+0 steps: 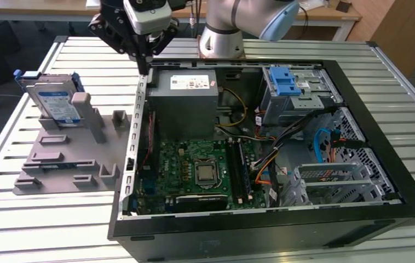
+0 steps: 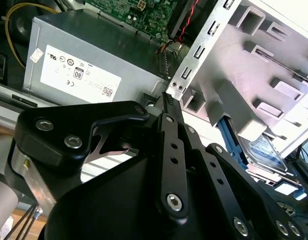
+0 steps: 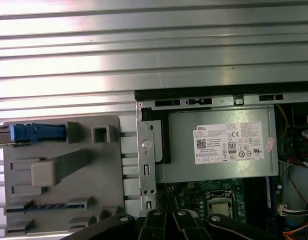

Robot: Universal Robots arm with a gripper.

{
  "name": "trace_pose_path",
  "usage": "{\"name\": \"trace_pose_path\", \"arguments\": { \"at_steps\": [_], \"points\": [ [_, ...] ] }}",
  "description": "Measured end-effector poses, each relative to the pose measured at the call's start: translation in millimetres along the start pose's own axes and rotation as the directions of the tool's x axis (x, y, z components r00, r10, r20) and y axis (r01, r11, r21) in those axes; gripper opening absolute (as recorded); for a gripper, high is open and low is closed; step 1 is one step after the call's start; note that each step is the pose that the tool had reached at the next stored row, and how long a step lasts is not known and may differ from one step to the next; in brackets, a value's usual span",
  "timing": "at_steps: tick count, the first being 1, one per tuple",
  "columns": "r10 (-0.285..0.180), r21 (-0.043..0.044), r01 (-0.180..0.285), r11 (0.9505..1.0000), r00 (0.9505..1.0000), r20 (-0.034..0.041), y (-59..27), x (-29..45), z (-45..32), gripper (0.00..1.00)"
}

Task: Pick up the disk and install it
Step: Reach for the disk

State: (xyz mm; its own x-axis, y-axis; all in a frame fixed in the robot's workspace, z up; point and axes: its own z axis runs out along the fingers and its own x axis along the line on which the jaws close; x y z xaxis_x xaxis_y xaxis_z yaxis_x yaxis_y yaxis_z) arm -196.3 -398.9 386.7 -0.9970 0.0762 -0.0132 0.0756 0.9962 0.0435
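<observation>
Currently pressed together and empty, my fingers (image 1: 143, 59) hover over the computer case (image 1: 266, 235), the upright disk (image 1: 52, 101) in its holder (image 1: 61, 164) to the exterior view's left.

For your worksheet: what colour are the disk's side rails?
Blue; the disk shows best in the exterior view.

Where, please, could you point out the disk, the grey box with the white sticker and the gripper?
disk (image 1: 56, 104), exterior view, on its blue-and-white label.
grey box (image 1: 185, 108), exterior view, on its plain grey side.
gripper (image 1: 144, 66), exterior view, at the meeting tips of its fingers.
</observation>
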Motion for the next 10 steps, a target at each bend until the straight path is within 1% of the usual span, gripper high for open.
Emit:
{"name": "trace_pose_path", "arguments": {
  "at_steps": [10],
  "points": [
    [0.000,0.0002,0.000,1.0000,1.0000,-0.0020,-0.6,7.1,0.6,0.11]
  ]
}}
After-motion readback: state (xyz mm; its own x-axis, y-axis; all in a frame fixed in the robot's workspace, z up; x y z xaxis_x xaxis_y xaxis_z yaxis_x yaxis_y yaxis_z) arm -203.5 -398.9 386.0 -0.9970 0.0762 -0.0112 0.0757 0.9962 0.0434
